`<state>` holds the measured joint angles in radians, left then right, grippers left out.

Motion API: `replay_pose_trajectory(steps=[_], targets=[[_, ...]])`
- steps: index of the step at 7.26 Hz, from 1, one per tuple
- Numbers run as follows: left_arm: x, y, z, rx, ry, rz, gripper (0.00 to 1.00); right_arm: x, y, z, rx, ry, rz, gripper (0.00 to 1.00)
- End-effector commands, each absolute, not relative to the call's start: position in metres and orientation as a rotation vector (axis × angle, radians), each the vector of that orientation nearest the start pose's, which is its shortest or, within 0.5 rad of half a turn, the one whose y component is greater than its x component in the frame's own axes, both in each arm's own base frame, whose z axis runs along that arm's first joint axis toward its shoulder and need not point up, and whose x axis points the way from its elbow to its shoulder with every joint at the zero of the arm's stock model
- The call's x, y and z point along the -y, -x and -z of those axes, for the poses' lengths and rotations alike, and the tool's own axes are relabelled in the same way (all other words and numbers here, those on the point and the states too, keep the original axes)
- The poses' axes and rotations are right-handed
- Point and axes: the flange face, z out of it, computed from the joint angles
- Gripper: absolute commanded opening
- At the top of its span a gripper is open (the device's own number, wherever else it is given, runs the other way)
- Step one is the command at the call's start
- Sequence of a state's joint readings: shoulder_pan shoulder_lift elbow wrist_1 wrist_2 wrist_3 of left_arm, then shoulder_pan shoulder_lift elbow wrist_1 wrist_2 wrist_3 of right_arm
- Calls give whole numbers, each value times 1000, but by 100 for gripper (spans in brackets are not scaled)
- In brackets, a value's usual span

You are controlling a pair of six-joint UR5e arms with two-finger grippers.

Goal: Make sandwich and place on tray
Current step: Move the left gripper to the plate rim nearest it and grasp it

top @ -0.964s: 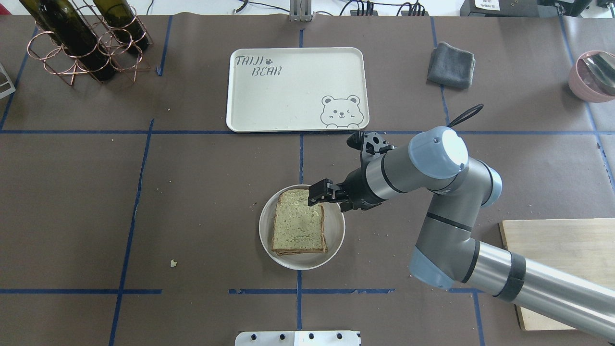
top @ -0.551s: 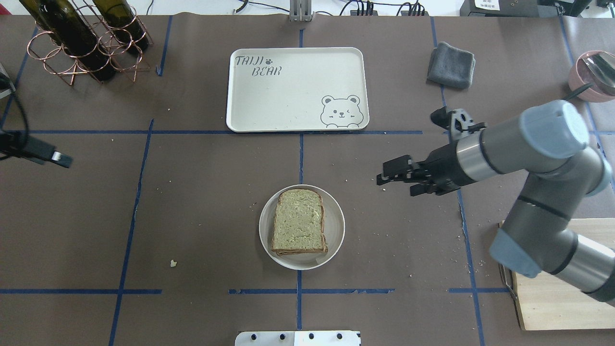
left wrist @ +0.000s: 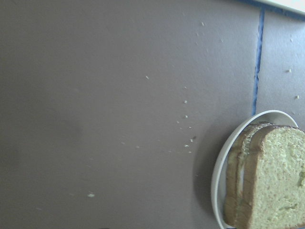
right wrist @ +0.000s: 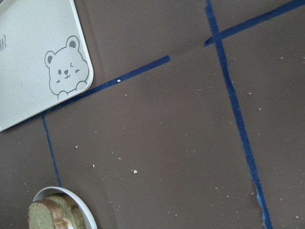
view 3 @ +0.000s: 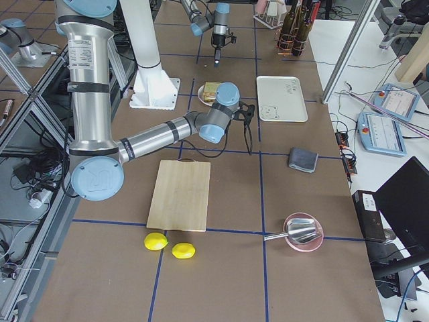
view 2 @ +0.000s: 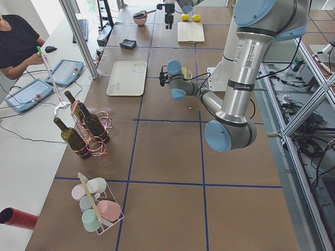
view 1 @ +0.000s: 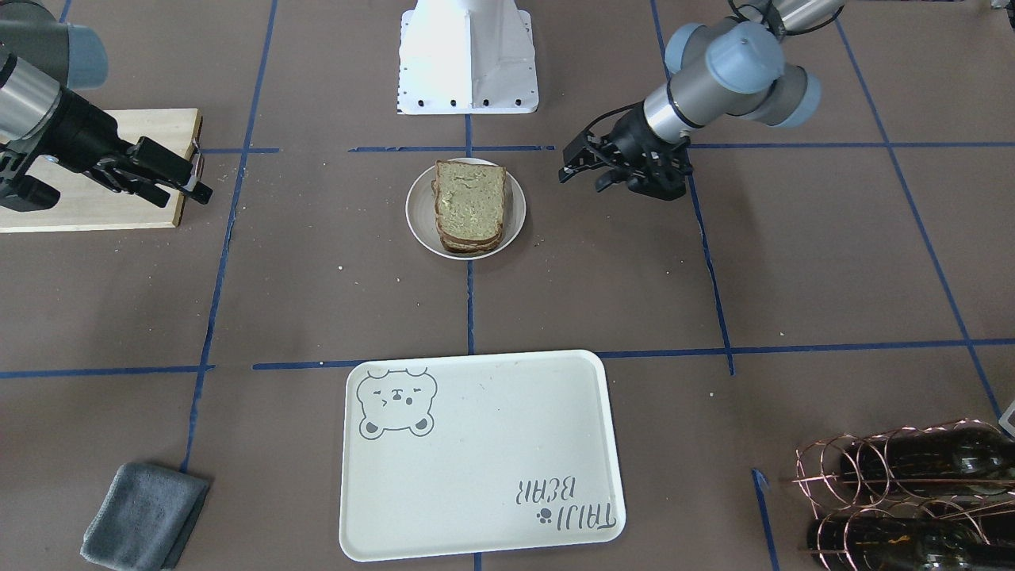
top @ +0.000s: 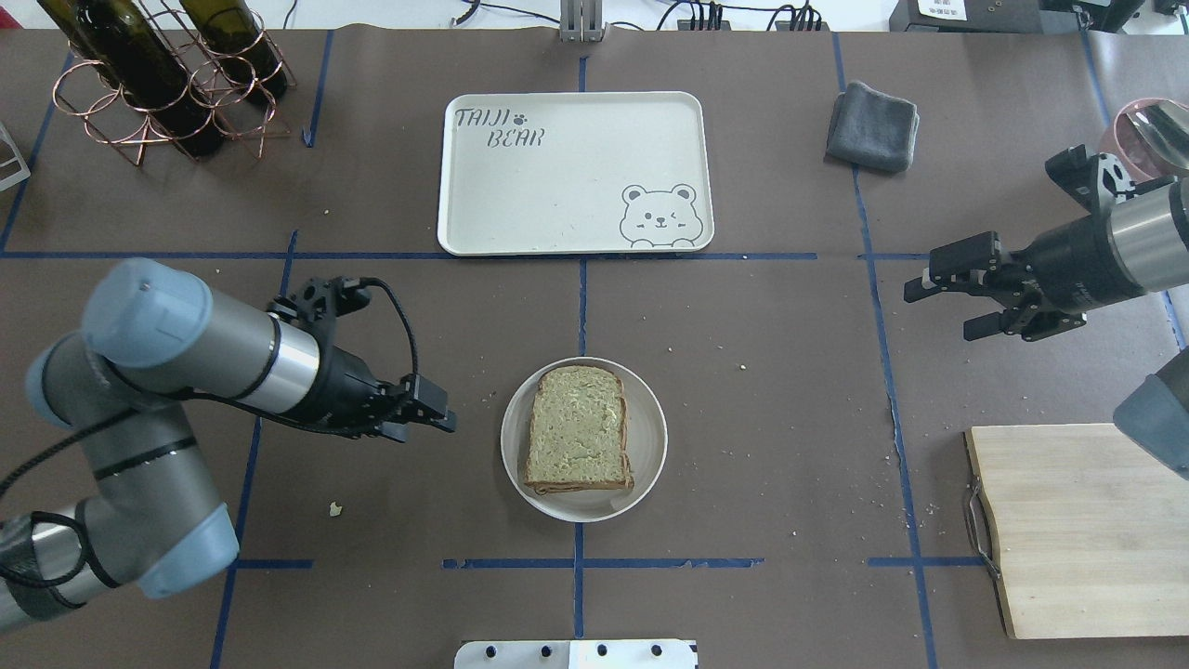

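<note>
The sandwich [top: 578, 427], two greenish-beige bread slices stacked, lies on a small round off-white plate [top: 650, 469] at the table's middle. The egg is hidden between the slices. The cream bear tray [top: 567, 177] lies empty beyond the plate, across a blue tape line. My left gripper [top: 425, 427] is open and empty, just left of the plate and apart from it. My right gripper [top: 943, 307] is open and empty, far right of the plate. The left wrist view shows the sandwich [left wrist: 271, 181] and the plate rim [left wrist: 217, 181]. The front view shows the sandwich [view 1: 469, 205] and the tray [view 1: 476, 460].
A pale wooden cutting board [top: 1087, 530] lies at the front right. A folded grey cloth [top: 873, 125] is right of the tray. A copper rack with wine bottles [top: 167, 84] stands at the back left. A pink bowl [top: 1143, 144] sits at the right edge. Crumbs lie around the plate.
My right gripper left the sandwich's top corner and drew back far to the right. My left arm came in from the left edge to just beside the plate.
</note>
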<state>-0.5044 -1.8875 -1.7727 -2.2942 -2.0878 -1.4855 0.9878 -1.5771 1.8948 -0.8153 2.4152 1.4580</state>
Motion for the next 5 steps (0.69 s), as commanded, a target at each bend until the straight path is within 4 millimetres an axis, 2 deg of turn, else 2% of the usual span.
replay_pose_trajectory(steps=[1,3,5], targets=[[346,-513,-289,-1230,39,97,47,428,182,-437,1217,99,-340,100],[348,-528,-295,-1211,48,96,32,422,177,-446,1204,91,-330,100],[349,-542,-291,-1208,53,88,32,418,173,-455,1193,90,-328,100]])
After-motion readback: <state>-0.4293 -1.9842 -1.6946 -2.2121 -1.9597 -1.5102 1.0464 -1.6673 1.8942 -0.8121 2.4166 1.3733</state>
